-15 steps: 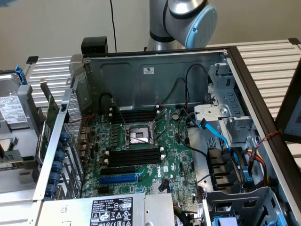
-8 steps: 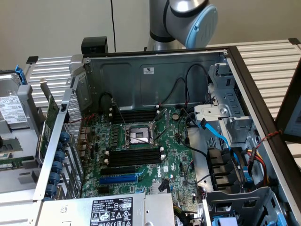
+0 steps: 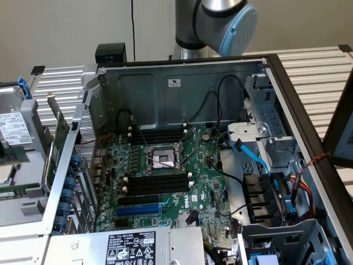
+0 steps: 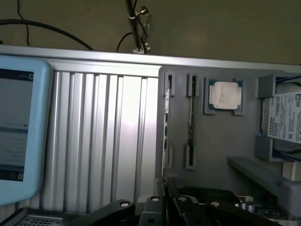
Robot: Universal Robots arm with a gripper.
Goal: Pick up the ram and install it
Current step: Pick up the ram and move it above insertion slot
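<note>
Green against grey, the ram is held up clear of its narrow groove in the parts tray, with a second groove just beside it and the processor chip and hard drive near by. Your gripper holds the stick, fingers pressed almost together and pinching its end. In the exterior view the ram sits outside the computer case, off its wall on the exterior view's left and well apart from the long black slots on the motherboard. For a clean install, you would likely want the stick squared to its slot and centred along the slot's length, so the board goes in straight rather than tilting.
</note>
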